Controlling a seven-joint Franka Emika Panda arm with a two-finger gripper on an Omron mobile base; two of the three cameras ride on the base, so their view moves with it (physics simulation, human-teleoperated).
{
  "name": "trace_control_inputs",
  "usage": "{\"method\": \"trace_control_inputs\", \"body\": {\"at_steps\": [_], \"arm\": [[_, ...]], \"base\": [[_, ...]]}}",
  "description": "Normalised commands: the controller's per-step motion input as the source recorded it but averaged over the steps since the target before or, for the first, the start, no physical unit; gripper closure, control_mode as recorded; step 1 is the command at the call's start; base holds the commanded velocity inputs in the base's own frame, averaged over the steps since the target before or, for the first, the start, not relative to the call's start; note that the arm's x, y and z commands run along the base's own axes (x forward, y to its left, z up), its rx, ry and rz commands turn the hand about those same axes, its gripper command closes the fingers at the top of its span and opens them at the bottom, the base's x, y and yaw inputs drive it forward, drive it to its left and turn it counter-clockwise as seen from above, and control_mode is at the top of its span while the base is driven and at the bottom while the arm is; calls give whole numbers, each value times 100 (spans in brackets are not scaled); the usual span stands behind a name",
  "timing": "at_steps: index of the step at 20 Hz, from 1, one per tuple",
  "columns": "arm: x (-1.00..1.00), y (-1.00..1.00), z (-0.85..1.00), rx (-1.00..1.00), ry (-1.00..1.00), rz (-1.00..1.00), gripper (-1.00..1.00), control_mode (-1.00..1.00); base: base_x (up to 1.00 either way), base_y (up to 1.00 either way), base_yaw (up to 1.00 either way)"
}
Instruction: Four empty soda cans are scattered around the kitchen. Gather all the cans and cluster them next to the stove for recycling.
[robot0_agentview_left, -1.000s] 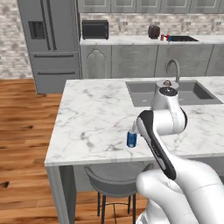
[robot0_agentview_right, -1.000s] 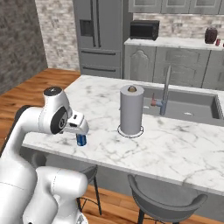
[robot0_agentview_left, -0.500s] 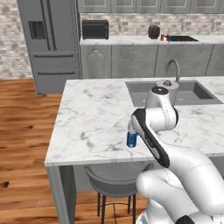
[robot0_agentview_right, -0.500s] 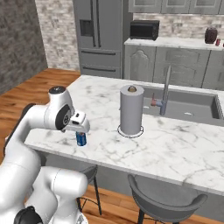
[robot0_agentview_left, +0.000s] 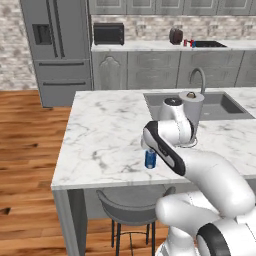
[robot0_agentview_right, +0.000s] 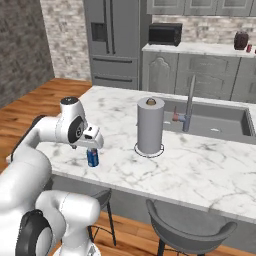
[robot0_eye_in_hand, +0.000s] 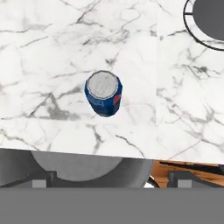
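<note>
Blue soda can (robot0_eye_in_hand: 103, 93) stands upright near the front edge of the bench (robot0_agentview_left: 110, 135), well in from both corners, above a grey stool (robot0_agentview_left: 131, 211). Over the last second the arm has swung in, and the gripper (robot0_agentview_right: 92, 141) now hangs near the can, not yet over it, jaws wide, holding nothing. Paper towel roll (robot0_agentview_right: 150, 126) stands apart, toward the sink (robot0_agentview_right: 215, 122). Judgement: alignment not done yet; descent and grasp of this can come after it. Red and blue cans already gathered next to the stove.
</note>
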Motion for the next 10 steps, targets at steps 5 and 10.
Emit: {"method": "trace_control_inputs", "body": {"at_steps": [5,10], "arm": [[31,5,-20,0,0,1,-100,-100],[26,4,-20,0,0,0,-100,-100]], "base": [[0,0,0],[0,0,0]]}}
